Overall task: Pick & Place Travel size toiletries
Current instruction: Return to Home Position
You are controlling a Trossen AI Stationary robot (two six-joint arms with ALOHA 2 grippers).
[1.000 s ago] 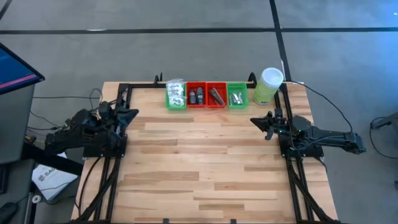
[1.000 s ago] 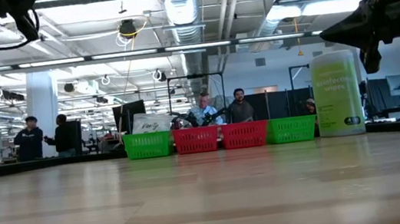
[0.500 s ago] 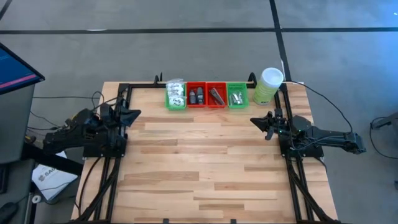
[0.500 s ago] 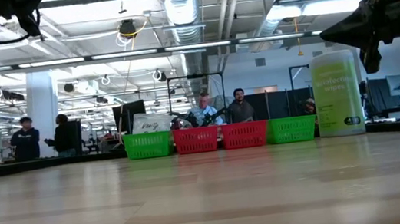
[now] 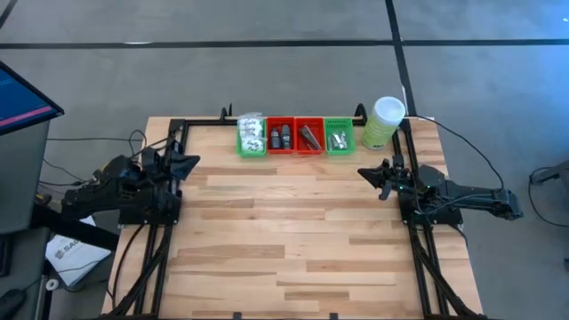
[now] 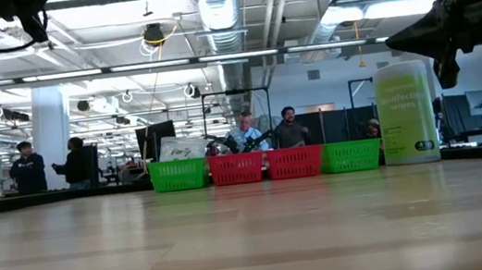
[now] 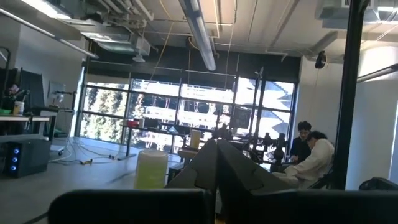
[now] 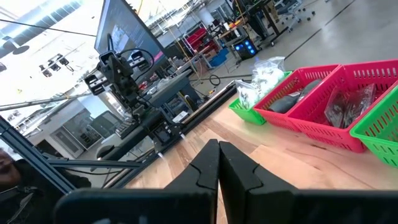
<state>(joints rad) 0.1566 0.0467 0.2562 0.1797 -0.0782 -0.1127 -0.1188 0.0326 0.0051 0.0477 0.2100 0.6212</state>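
Observation:
The travel size toiletries lie in four small trays in a row at the table's far edge. White packets (image 5: 252, 133) fill the left green tray, black pieces (image 5: 280, 138) and dark grey bars (image 5: 309, 136) the two red trays, and silvery tubes (image 5: 337, 139) the right green tray. My left gripper (image 5: 189, 161) hangs shut over the table's left side, tilted up, fingers together (image 7: 216, 152). Above the right side, my right gripper (image 5: 362, 172) is shut and level, its fingers closed (image 8: 218, 152). It points toward the left edge. Neither gripper holds anything.
A tall pale green canister (image 5: 384, 122) with a white lid stands right of the trays, at the far right corner. The trays (image 6: 266, 165) line the far edge in the low view. Bare wooden tabletop (image 5: 284, 231) lies between the arms and toward the near edge. People stand in the room behind.
My left gripper has rolled a little about the line it points along, without changing place. Its fingers stay shut.

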